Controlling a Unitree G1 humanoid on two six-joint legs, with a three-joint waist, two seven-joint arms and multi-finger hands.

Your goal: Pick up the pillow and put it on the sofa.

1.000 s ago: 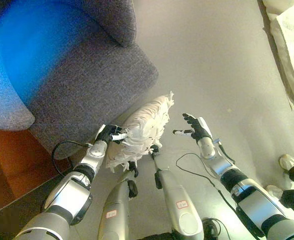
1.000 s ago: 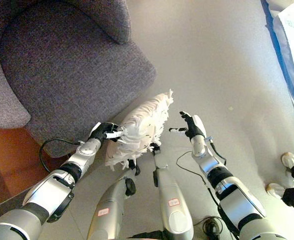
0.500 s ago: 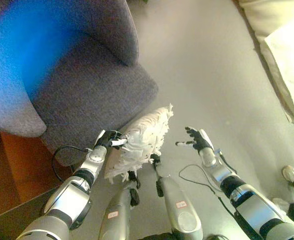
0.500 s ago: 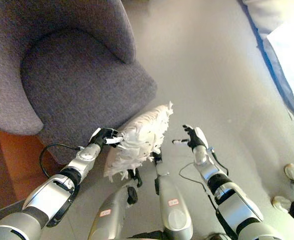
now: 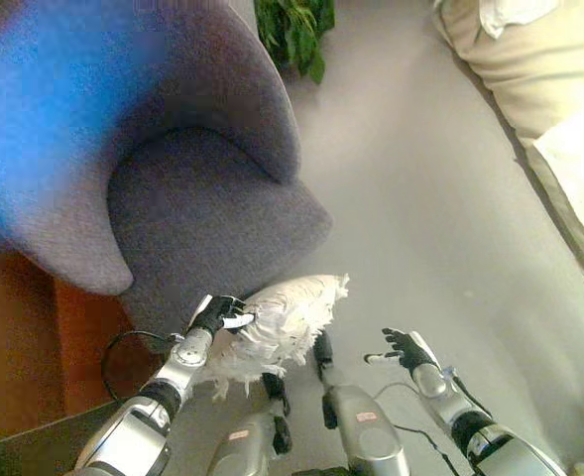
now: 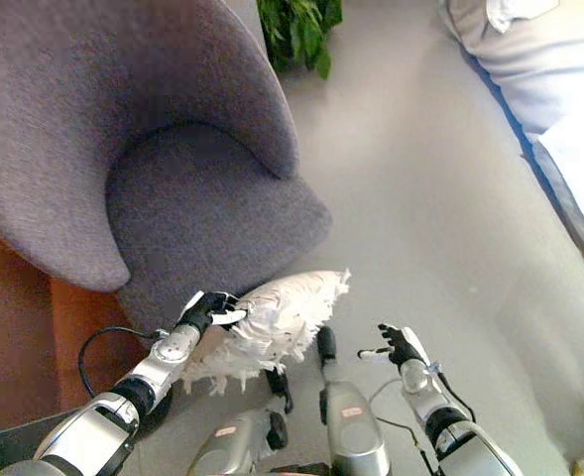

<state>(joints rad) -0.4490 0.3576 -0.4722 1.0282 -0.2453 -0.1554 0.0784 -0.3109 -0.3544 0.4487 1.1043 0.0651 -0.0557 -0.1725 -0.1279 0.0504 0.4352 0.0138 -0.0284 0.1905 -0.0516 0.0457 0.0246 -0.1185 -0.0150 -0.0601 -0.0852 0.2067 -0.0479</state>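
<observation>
1. the sofa, a grey curved seat, fills the left of the room, its cushion bare.
2. the left hand has its fingers curled tight on the pillow, pinching its near edge; the pillow hangs in the air just in front of the seat's front edge, fringe drooping.
3. to do this step well, i'd say lift the pillow higher and carry it forward over the cushion before letting go, since it sits low against the front.
4. the right hand hovers apart from the pillow, fingers spread, holding nothing.
5. the floor is pale and smooth; a plant stands behind the sofa, a light couch at far right.
</observation>
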